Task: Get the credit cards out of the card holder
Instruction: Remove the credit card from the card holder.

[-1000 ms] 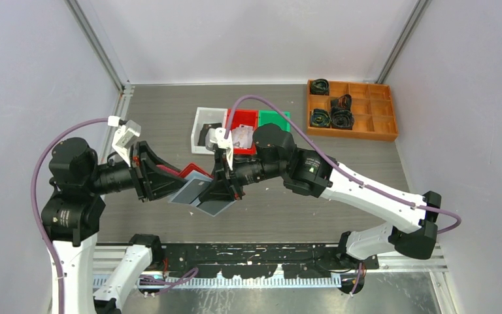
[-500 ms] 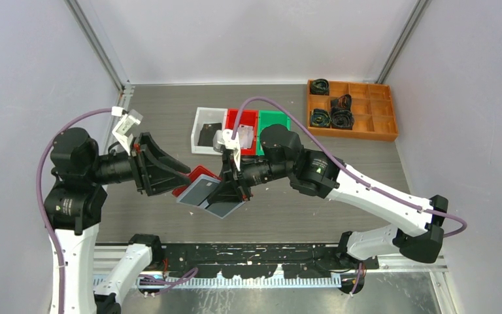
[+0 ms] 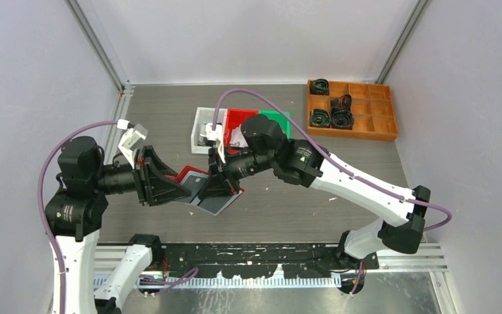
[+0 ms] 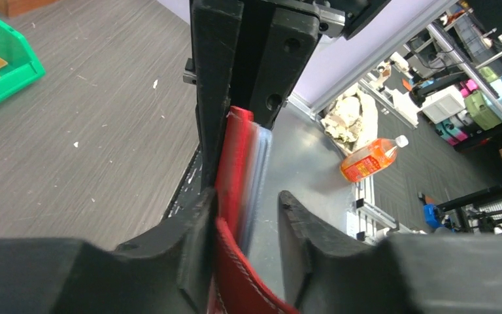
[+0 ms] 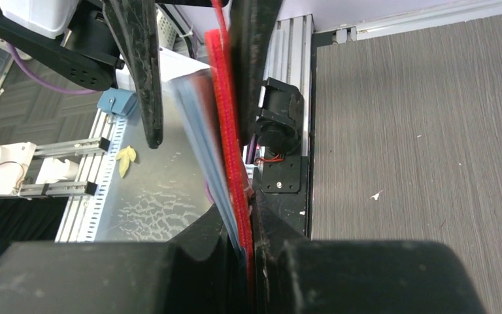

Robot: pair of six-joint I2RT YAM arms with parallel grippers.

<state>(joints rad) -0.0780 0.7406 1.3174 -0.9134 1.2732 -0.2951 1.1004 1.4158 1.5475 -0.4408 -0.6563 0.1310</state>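
The red card holder (image 3: 188, 175) hangs open above the table between both grippers, its grey-blue sleeves (image 3: 213, 200) fanned downward. My right gripper (image 5: 245, 209) is shut on the holder (image 5: 225, 118), pinching the red cover and pale sleeves (image 5: 199, 124) together. My left gripper (image 4: 245, 216) is open around the holder's other edge (image 4: 232, 170). The red cover rests against one finger (image 4: 193, 226), with a gap to the other finger (image 4: 294, 226). No single credit card can be told apart from the sleeves.
A white bin (image 3: 199, 112), a red plastic bin (image 3: 238, 116) and a green bin (image 3: 274, 118) stand side by side behind the grippers. An orange compartment tray (image 3: 353, 135) with black coiled items stands at the back right. The green bin also shows in the left wrist view (image 4: 0, 59).
The right arm has swung a little left, still gripping the holder. The left gripper has opened a little and is now closing around the holder's left edge.
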